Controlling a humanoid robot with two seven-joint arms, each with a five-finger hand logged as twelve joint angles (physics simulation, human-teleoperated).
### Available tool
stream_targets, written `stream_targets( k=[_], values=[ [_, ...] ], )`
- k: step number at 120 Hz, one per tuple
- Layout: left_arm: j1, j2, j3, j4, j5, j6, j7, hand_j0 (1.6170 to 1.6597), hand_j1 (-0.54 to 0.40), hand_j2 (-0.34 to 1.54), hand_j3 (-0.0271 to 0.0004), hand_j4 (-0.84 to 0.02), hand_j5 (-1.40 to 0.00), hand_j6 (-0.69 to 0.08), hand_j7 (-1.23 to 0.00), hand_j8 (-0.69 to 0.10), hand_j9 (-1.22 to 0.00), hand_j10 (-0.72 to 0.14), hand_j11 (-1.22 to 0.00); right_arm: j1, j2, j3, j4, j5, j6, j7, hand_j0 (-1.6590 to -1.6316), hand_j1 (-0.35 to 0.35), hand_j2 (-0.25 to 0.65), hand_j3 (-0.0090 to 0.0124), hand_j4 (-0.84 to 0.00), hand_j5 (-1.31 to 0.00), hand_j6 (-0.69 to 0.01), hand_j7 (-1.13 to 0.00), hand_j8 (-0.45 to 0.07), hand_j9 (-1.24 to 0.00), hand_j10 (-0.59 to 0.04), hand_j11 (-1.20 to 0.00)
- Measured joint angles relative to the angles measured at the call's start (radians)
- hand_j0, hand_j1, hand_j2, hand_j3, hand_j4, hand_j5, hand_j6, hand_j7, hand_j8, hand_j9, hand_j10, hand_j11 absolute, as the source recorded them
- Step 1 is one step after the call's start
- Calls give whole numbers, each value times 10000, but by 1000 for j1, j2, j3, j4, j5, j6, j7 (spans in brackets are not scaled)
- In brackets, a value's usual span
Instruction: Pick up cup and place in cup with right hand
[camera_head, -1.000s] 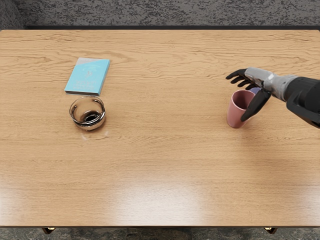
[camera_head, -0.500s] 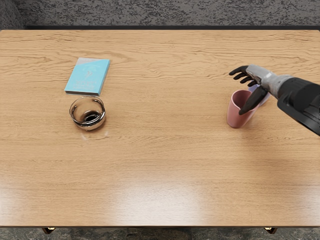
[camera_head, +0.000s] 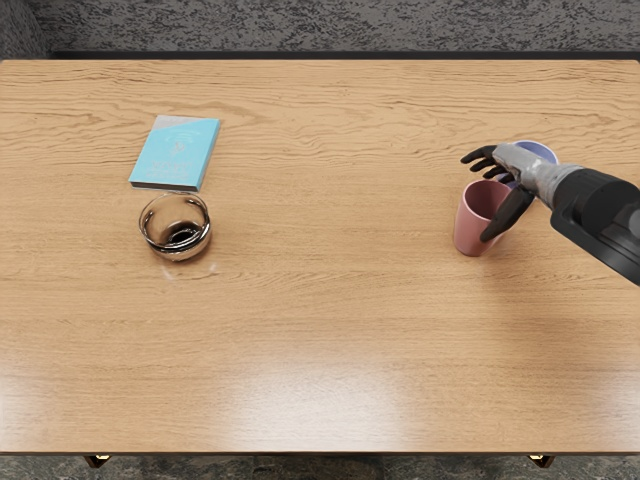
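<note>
One pink cup (camera_head: 470, 234) and one blue cup (camera_head: 541, 151) stand toward the tabletop's (camera_head: 320, 330) right edge, the right hand (camera_head: 520, 170) spread wide by both; broad wood separates them from one glass bowl (camera_head: 180, 250), one book (camera_head: 178, 152).

Most of the blue cup (camera_head: 542, 150) is stuck behind the right robot hand (camera_head: 518, 168) and its wrist, so no clue about its base. The thumb (camera_head: 508, 214) covers a bit of the pink cup (camera_head: 472, 232), can't tell if they touch. Right edge chops off the arm (camera_head: 600, 205), and the book's (camera_head: 182, 150) print is too tiny to read.
</note>
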Motion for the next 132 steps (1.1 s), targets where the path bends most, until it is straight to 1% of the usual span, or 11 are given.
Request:
stream_targets(
  k=[49, 62, 86, 95, 96, 100, 110, 112, 118, 119, 132],
  values=[
    [0, 0, 0, 0, 0, 0, 0, 16581, 3490, 0, -1, 0, -1, 0, -1, 0, -1, 1, -1, -18, 42, -1, -68, -2, -13, 0, -16580, -294, -503, 0, -2722, -3495, -2740, -3488, -2729, -3493, -2717, -3491],
    [0, 0, 0, 0, 0, 0, 0, 16581, 3490, 0, -1, 0, -1, 0, -1, 0, -1, 1, -1, -20, 47, -1, -75, -2, -13, 0, -16582, 529, -22, 0, -2848, -3672, -2873, -3655, -2853, -3673, -2840, -3674],
    [0, 0, 0, 0, 0, 0, 0, 16581, 3490, 0, -1, 0, -1, 0, -1, 0, -1, 1, -1, -25, 50, -2, -79, -1, -9, 0, -16582, 998, 253, 0, -3151, -4036, -3169, -4031, -3163, -4049, -3137, -4050],
    [0, 0, 0, 0, 0, 0, 0, 16581, 3489, 1, -1, 0, -1, 0, -1, 0, -1, 1, -1, -25, 49, -2, -79, -4, -4, 0, -16570, 938, 284, -24, -3448, -4103, -3382, -4231, -3351, -4180, -3393, -4182],
    [0, 0, 0, 0, 0, 0, 0, 16581, 3489, 1, -1, 0, -1, 0, -1, 0, -1, 1, -1, -25, 49, -2, -79, -4, -4, 0, -16570, 987, 300, -11, -3460, -4126, -3324, -4252, -3352, -4207, -3401, -4210],
    [0, 0, 0, 0, 0, 0, 0, 16581, 3489, 1, -1, 0, -1, 0, -1, 0, -1, 0, -1, -25, 49, -2, -79, -4, -2, 0, -16567, 983, 296, -15, -3582, -4181, -3273, -4349, -3406, -4294, -3503, -4297],
    [0, 0, 0, 0, 0, 0, 0, 16581, 3489, 1, -1, 0, -2, 0, -1, 0, -1, 0, -1, -24, 49, -2, -79, -6, 6, 0, -16552, 970, 266, -29, -3907, -4395, -3265, -4651, -3358, -4497, -3830, -4504],
    [0, 0, 0, 0, 0, 0, 0, 16581, 3489, 1, -1, 0, -2, 0, -1, 0, -1, 0, -1, -24, 49, -2, -79, -5, 8, 0, -16551, 933, 222, -11, -3939, -4469, -3140, -4712, -3319, -4564, -3866, -4570],
    [0, 0, 0, 0, 0, 0, 0, 16581, 3489, 1, -1, 0, -2, 0, -1, 0, -1, 0, -2, -25, 49, -2, -79, -5, 11, 0, -16545, 1002, 247, -24, -4102, -4642, -3059, -4902, -3235, -4746, -4022, -4752],
    [0, 0, 0, 0, 0, 0, 0, 16581, 3489, 1, -1, 0, -2, 0, -1, 0, -1, 0, -1, -25, 49, -2, -79, -5, 12, 0, -16545, 992, 232, -7, -4119, -4676, -2971, -4930, -3201, -4780, -3987, -4790],
    [0, 0, 0, 0, 0, 0, 0, 16581, 3489, 1, -2, 0, -2, 0, -1, 0, -1, 1, -1, -24, 49, -1, -80, -3, 22, 0, -16539, 1124, 157, -27, -4411, -4860, -2774, -5211, -3015, -4944, -3816, -4995]
  ],
)
